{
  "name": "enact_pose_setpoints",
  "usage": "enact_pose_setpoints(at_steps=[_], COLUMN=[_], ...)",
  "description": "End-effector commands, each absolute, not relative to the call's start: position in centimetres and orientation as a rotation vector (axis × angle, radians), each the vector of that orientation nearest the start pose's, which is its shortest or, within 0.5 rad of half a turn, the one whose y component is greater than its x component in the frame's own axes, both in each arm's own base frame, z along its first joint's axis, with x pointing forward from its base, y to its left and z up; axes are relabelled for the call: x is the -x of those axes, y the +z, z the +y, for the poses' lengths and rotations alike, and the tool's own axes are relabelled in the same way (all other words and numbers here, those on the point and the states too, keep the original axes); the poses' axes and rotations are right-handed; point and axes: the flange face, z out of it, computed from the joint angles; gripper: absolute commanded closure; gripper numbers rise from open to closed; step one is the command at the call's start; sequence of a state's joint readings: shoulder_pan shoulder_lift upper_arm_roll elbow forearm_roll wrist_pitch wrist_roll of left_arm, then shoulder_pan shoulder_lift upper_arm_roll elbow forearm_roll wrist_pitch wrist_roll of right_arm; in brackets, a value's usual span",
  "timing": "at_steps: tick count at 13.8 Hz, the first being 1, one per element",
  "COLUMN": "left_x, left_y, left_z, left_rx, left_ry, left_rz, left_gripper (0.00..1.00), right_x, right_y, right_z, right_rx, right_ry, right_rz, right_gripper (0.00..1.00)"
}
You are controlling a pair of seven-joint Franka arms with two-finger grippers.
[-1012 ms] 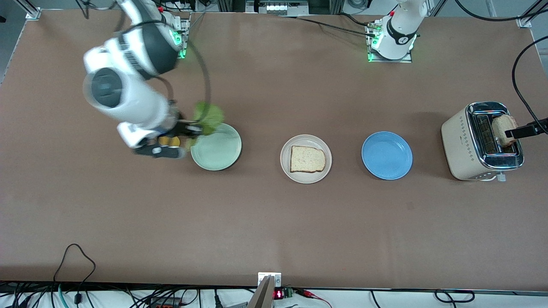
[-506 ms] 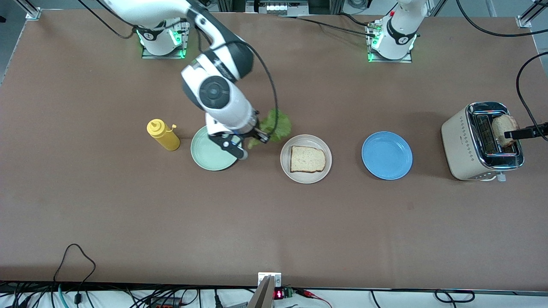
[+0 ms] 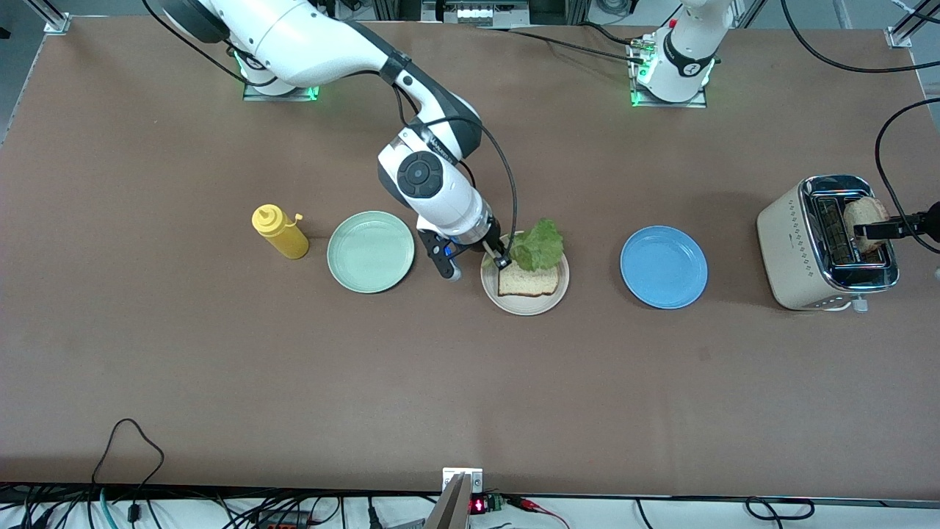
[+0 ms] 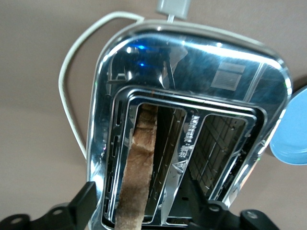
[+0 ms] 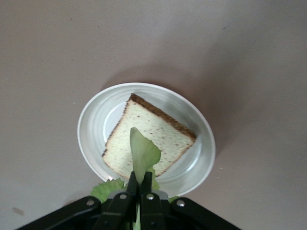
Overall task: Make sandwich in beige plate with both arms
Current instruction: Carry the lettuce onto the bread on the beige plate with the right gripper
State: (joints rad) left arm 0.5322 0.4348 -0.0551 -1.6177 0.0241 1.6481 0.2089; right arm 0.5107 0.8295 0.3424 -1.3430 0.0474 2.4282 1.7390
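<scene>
**Mia:** Where is the beige plate (image 3: 490, 286)?

**Tom:** It sits in the middle of the table. The green plate (image 3: 371, 252) is beside it toward the right arm's end, and the blue plate (image 3: 663, 267) is beside it toward the left arm's end. One bread slice (image 3: 530, 281) lies flat on the beige plate. Its brown crust edge points toward the table's front edge.

**Mia:** And the lettuce leaf (image 3: 538, 245)?

**Tom:** The right gripper (image 3: 502, 261) pinches it tight, jaws closed on the leaf. It hangs over the beige plate's rim, above the slice. In the right wrist view the leaf (image 5: 142, 154) sticks out long and thin over the bread.

**Mia:** What about the other arm?

**Tom:** The left gripper (image 3: 874, 229) is over the toaster (image 3: 797, 250), well away from the beige plate, past the blue plate. A second slice (image 4: 138, 168) stands on its edge in one slot, between the fingers. The jaws are not squeezing it yet.

**Mia:** Anything else?

**Tom:** A yellow bottle (image 3: 280, 231) stands just beside the green plate.
</scene>
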Motion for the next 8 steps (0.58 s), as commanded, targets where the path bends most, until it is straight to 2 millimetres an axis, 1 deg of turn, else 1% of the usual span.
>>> enact_pose_setpoints(at_steps=[1,3,4,5,7,8], left_x=[-55.0,-55.0,-55.0,-55.1,-55.9,-56.3], left_y=[34.6,34.6,34.9,35.4,37.9,39.5], left_z=[29.6,29.3,29.1,29.1,29.8,29.9], left_rx=[3.196,3.196,3.209,3.214,3.214,3.221], left_ry=[0.688,0.701,0.713,0.700,0.637,0.622], left_rz=[-0.382,-0.352,-0.302,-0.278,-0.272,-0.262], left_gripper=[0.59,0.93,0.99,0.99,0.99,0.99], right_x=[-56.0,-56.2,-56.5,-56.6,-56.3,-56.4], right_y=[27.2,26.4,26.1,25.8,25.3,25.2], right_z=[53.5,53.4,53.2,53.2,53.5,53.4], right_rx=[2.343,2.340,2.321,2.307,2.316,2.316], right_ry=[0.254,0.252,0.238,0.233,0.235,0.235], right_rz=[1.439,1.445,1.448,1.449,1.444,1.444], right_gripper=[1.00,1.00,1.00,1.00,1.00,0.75])
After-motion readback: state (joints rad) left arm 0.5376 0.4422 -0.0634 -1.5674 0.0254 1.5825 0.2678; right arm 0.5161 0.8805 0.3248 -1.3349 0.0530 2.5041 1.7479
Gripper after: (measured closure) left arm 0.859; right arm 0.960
